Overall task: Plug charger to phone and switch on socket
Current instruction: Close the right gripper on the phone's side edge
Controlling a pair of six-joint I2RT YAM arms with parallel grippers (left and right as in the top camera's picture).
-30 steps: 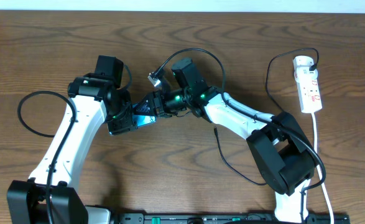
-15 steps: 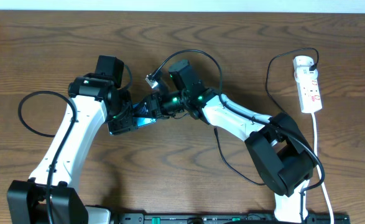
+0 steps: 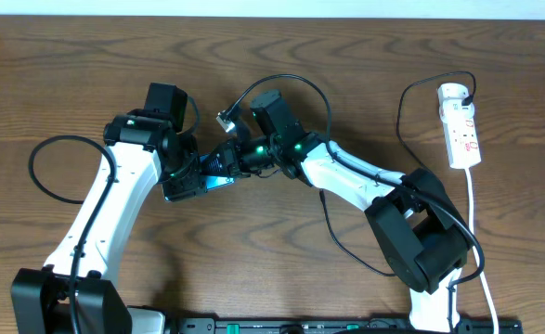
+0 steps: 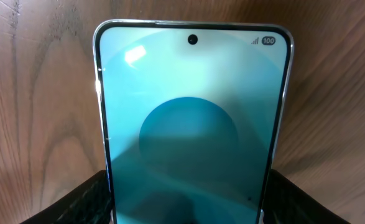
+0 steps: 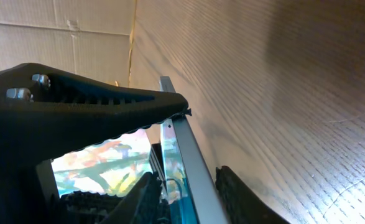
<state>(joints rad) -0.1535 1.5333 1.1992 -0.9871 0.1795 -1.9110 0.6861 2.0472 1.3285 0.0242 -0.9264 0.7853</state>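
The phone (image 3: 218,168) has a teal screen and is lifted off the table, with my left gripper (image 3: 201,176) shut on its long sides. In the left wrist view the phone (image 4: 191,124) fills the middle of the frame, its sides against both fingers (image 4: 86,202). My right gripper (image 3: 237,160) is at the phone's free end. In the right wrist view its jaws (image 5: 185,186) straddle the phone's thin edge (image 5: 188,165), narrowly open, with a slit beside the right finger (image 5: 238,193). The charger (image 3: 329,223) lies loose on the table under the right arm. The white socket (image 3: 461,125) lies far right.
A black cable loop (image 3: 45,172) lies left of the left arm. Another black cable (image 3: 286,79) arches over the right wrist. The socket's white cord (image 3: 477,232) runs to the front edge. The right arm's base (image 3: 379,326) stands front right. The left finger (image 5: 76,106) crosses the right wrist view.
My right gripper has slid a little left onto the phone's end and its jaws have narrowed around the edge. The left gripper and phone have stayed put.
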